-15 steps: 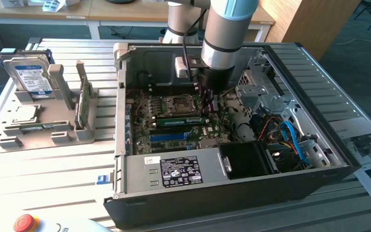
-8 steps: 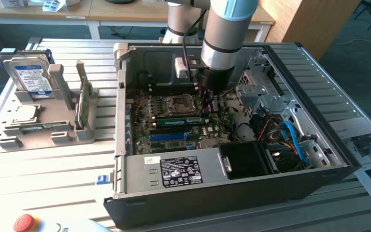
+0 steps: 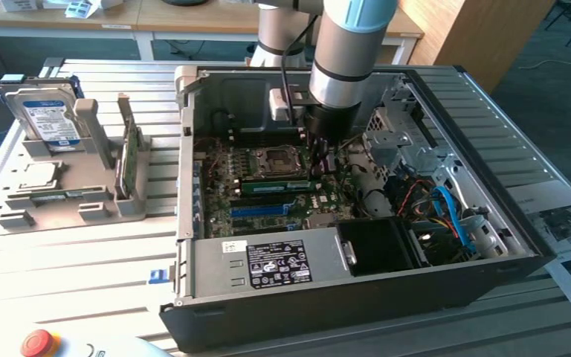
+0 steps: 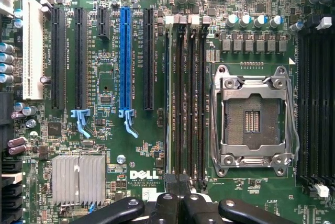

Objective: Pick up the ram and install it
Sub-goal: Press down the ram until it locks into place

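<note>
Going by the exterior view's left: one hard drive [image 3: 45, 111] and one upright green card [image 3: 127, 152] sit in the holder [image 3: 68, 201] on the table [image 3: 57, 260]. One ram [image 3: 276, 185] sits by the CPU socket [image 4: 252, 121], apparently seated. Gripper [image 4: 177, 185] hovers over the slots, fingers pressed together, empty.

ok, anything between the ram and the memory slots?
Nothing visible. The ram already appears to lie along the memory slots beside the CPU socket; the shut gripper is over their end.
</note>
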